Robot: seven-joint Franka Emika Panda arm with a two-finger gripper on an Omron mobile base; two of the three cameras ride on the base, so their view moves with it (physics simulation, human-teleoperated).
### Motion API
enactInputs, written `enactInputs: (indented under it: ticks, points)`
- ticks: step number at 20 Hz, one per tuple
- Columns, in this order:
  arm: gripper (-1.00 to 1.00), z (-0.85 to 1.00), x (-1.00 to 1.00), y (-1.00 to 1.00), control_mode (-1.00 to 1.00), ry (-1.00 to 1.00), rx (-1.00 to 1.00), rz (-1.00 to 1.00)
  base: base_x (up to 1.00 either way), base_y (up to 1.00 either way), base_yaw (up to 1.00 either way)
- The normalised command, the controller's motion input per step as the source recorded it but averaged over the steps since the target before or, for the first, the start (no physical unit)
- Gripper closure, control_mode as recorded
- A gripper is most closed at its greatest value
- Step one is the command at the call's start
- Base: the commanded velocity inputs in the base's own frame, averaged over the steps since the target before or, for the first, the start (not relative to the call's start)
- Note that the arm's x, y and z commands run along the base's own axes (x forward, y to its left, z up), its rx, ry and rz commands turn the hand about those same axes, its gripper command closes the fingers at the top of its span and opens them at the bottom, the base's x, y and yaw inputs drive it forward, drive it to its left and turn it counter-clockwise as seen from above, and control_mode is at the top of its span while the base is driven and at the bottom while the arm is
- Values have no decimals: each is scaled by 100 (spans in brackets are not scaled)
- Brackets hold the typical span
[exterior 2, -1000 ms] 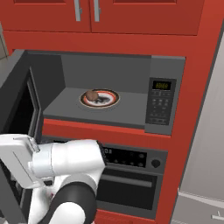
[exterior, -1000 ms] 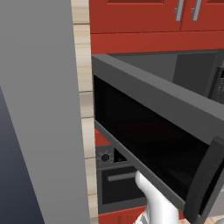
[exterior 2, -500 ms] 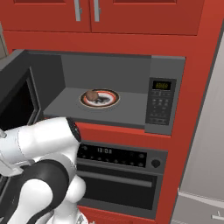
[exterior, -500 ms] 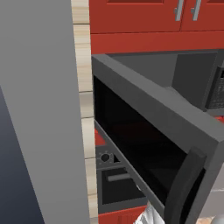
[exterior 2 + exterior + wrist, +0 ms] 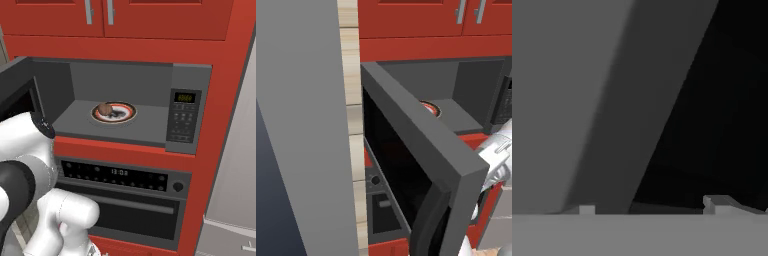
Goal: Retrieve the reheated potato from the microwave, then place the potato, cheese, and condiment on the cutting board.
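The microwave (image 5: 125, 107) door (image 5: 421, 165) is now standing swung wide to the left, further than a second ago, and the cavity is lying open. The potato (image 5: 104, 108) is sitting on a red-rimmed plate (image 5: 125, 116) at the middle of the floor, untouched. The gripper is narrowing beside the door (holding anything, I cannot tell), so reaching in is looking like the next step
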Motion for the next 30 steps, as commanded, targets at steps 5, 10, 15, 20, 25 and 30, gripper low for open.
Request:
enactInputs:
  ticks: [5, 10, 15, 20, 25, 30]
  points:
    - [-100, -6, -5, 50, -100, -8, 0, 0, 0, 0, 0]
    - [-100, -1, -3, 26, -100, -8, 1, 0, 0, 0, 0]
    - [-100, 0, -1, -9, -100, -4, 1, -3, 0, 0, 0]
    - [-100, 6, 0, -42, -100, -1, 2, -9, 0, 0, 0]
    - [-100, 16, 0, -55, -100, -9, 0, -11, 0, 0, 0]
    - [-100, 13, 6, -54, -100, -5, -1, -21, 0, 0, 0]
